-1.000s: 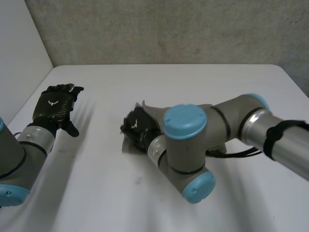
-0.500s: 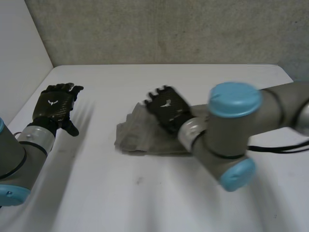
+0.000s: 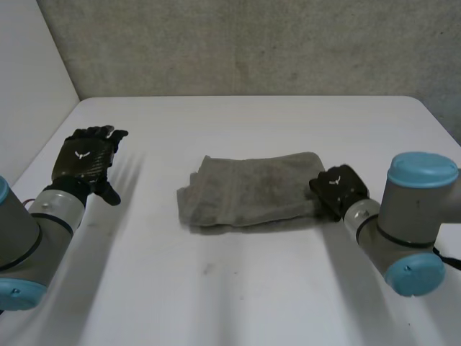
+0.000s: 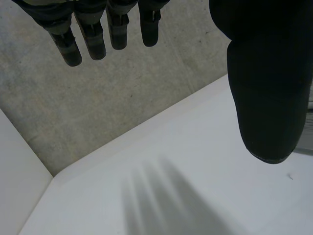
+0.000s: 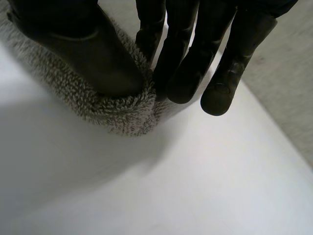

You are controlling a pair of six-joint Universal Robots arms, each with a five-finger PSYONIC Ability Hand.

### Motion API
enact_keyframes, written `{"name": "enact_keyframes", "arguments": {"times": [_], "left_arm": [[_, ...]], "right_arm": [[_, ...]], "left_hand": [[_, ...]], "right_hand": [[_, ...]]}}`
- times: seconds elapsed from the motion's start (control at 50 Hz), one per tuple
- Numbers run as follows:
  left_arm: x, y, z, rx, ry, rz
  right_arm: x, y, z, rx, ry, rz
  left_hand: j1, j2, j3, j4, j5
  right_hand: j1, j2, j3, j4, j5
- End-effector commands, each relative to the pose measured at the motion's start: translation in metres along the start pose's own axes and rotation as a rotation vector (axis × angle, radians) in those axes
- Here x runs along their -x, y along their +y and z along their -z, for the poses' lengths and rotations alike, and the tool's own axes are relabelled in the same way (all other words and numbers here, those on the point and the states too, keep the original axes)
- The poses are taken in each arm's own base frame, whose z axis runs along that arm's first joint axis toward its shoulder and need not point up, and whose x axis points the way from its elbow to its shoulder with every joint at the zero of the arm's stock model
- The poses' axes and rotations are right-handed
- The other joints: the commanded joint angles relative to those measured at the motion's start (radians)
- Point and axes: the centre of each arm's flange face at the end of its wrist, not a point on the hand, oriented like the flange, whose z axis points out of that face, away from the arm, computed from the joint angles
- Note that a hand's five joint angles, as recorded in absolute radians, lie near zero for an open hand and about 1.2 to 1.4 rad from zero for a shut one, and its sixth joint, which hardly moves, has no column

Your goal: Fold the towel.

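A grey towel (image 3: 252, 189) lies folded in a flat oblong in the middle of the white table (image 3: 238, 288). My right hand (image 3: 337, 189) is at the towel's right edge. In the right wrist view its thumb (image 5: 98, 58) presses on top of the towel's rounded edge (image 5: 117, 110), and its fingers (image 5: 186, 63) curl in against that edge from the other side, pinching the cloth. My left hand (image 3: 85, 158) hovers over the left side of the table, well away from the towel. Its fingers (image 4: 105, 29) are straight, its thumb (image 4: 264, 88) is spread, and it holds nothing.
A grey wall (image 3: 252, 43) runs behind the table's far edge and a white panel (image 3: 29, 79) stands along its left side. My right arm's blue-capped elbow (image 3: 421, 216) hangs over the table's right part.
My right arm swung from the towel's left part across to its right edge. The towel, partly hidden by the hand and arm before, still lies flat. The left hand has barely moved.
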Motion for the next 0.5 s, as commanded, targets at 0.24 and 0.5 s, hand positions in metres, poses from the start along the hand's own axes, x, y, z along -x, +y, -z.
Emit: {"name": "enact_keyframes", "arguments": {"times": [0.24,0.5], "left_arm": [[0.005,-0.022,0.000,-0.069,-0.017,-0.008],[0.001,-0.048,-0.006,-0.147,-0.007,-0.014]], "right_arm": [[0.102,-0.126,0.013,-0.427,-0.223,0.181],[0.167,-0.118,0.015,-0.389,-0.410,0.246]], "left_hand": [[0.004,0.010,0.009,0.009,-0.029],[0.004,0.010,0.009,0.009,-0.029]], "right_hand": [[0.100,0.081,0.061,0.060,0.065],[-0.184,-0.203,-0.223,-0.224,-0.219]]}}
